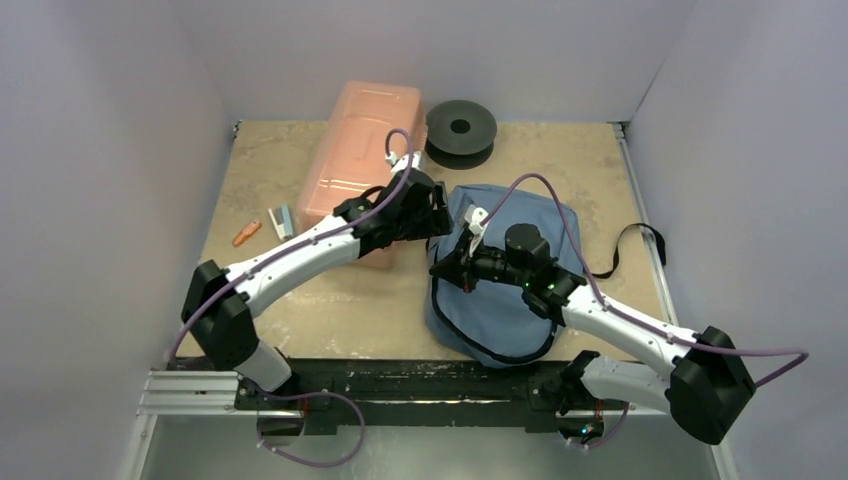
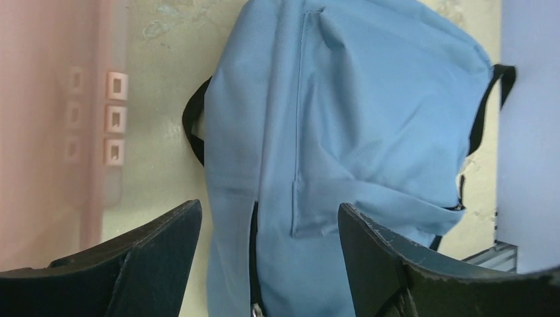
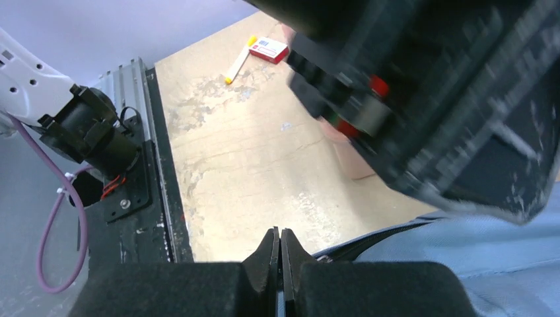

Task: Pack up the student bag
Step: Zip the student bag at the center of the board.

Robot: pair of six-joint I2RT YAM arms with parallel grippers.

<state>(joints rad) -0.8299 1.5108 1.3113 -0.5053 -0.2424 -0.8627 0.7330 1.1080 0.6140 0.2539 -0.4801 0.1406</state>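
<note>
Opening step, we judge: the student bag (image 1: 490, 322) lies closed, right of centre on the tabletop (image 1: 350, 310). Our left fingers (image 2: 158, 251) hang apart over its left edge. Our right fingers (image 3: 267, 254) are pressed together over its left edge too. Next we need the zipper pull (image 2: 254, 309).

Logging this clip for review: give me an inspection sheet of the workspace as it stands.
Surface: tan table, worn and stained.
Job's things: blue backpack lying flat, right of centre, black straps out.
Clutter: pink box and black spool at the back; marker and small packet at left.
End effectors: left end effector open above the backpack; right end effector shut at its left edge.
Cables: purple cables looping off both arms.
Surroundings: pale walls on three sides; metal rail at the near edge.
</note>
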